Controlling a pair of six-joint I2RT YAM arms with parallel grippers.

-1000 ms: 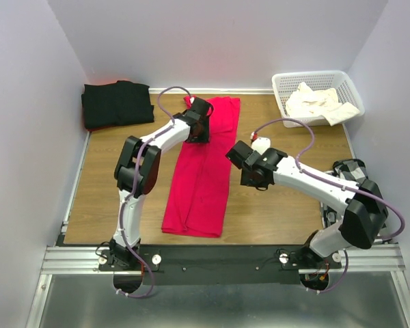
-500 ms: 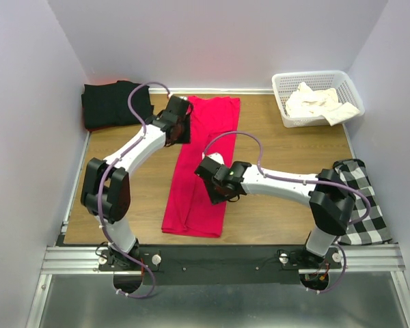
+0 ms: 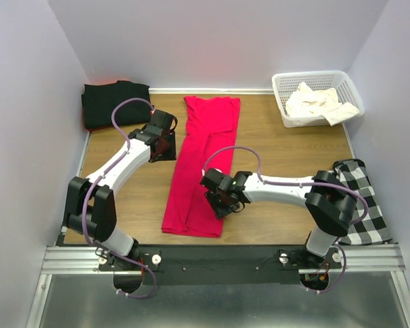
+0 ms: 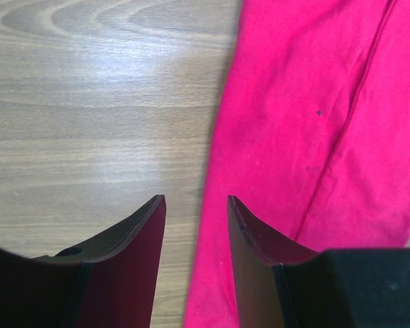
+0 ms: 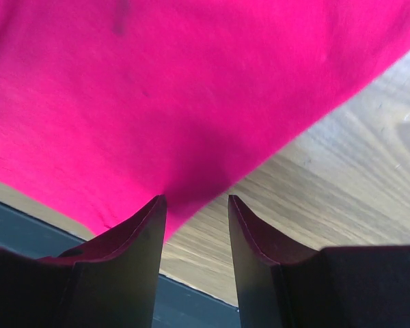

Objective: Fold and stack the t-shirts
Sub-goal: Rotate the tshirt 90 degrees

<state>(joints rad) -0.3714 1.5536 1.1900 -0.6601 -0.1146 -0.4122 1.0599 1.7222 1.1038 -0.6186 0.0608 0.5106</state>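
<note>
Red t-shirt (image 3: 203, 164) lies as a long, narrow strip down the middle of the desk (image 3: 280, 147), running from the far wall side almost to the near edge. It looks already folded lengthwise, with a seam line along it. The black t-shirt (image 3: 116, 102) sits folded in the far left corner, and the cream t-shirt (image 3: 318, 102) is bunched in the white basket (image 3: 314, 74) at the far right. A checked cloth (image 3: 362, 205) lies under the right arm.

The left hand (image 3: 165, 143) hovers over bare wood just beside the strip's left edge, released, with nothing between its fingers (image 4: 140, 232). The right hand (image 3: 215, 198) is low at the strip's right edge toward the near end, also released and holding nothing. The fabric's border lies just ahead of its fingertips.

As I judge it, the next step is to fold the strip across its length, and several things could spoil that. The left hand is off the cloth, so clenching where it stands would catch only air or scrape the desk. The right hand may pinch just the top layer. Its wrist view is too close to show how many layers sit there, and lifting one layer alone would undo the lengthwise fold. The hands also stand on opposite sides and at different points along the red t-shirt, so an uneven lift could twist it. The near end sits close to the desk's edge, and a drag that way might pull it over.
</note>
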